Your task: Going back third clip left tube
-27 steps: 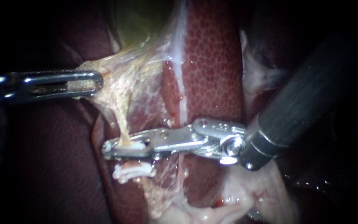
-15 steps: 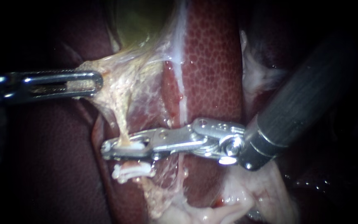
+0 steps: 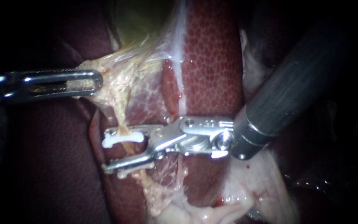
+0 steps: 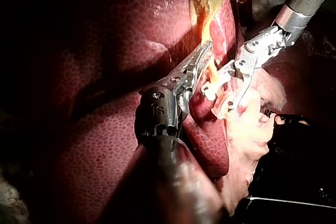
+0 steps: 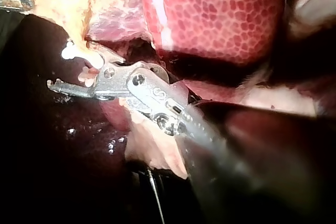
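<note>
The left instrument (image 3: 98,83) is cut off at the left edge, its clamped jaws partly covered by the pale tissue (image 3: 119,83) they hold. The right instrument's (image 3: 105,150) lower jaw hides most of a white clip (image 3: 121,174). Both wrist views blur the near shafts.

mottled liver (image 3: 212,62), gallbladder (image 3: 137,20) (yellowish) above

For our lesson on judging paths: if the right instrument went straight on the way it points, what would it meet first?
Probably the tube with its white clip, standing between the open jaws of the right instrument; beyond lies dark liver, depth unclear.
</note>
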`<state>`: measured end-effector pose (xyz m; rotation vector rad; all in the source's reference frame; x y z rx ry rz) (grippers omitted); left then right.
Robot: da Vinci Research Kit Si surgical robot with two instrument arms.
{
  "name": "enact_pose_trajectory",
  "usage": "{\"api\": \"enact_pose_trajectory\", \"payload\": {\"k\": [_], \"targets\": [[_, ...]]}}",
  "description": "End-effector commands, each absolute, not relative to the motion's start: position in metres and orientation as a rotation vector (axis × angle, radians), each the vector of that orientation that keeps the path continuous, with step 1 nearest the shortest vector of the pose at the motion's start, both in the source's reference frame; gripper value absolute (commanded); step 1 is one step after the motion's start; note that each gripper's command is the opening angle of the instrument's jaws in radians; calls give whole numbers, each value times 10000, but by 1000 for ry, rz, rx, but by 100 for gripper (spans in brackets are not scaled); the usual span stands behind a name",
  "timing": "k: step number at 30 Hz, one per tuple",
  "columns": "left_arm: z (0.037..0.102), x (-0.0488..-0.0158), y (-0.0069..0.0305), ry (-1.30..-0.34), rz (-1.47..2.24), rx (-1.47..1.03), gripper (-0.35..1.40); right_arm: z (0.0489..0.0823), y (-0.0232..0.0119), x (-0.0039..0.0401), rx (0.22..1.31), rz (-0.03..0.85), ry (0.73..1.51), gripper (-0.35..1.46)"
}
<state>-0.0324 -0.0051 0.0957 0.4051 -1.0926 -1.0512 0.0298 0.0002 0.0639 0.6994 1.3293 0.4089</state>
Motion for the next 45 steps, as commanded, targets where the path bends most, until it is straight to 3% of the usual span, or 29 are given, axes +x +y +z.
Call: {"api": "enact_pose_trajectory", "payload": {"k": [1, 13, 23, 45], "targets": [[957, -324, -51, -1093, -1051, 405, -35, 641, 2, 298, 696, 406, 1329, 60], [955, -320, -53, -1093, -1050, 406, -35, 651, 25, 261, 674, 398, 1333, 60], [955, -320, -53, -1093, -1050, 406, -35, 644, 21, 235, 681, 383, 1337, 60], [954, -319, -52, -1093, -1049, 407, -35, 572, 42, 110, 606, 370, 1354, 60]]}}
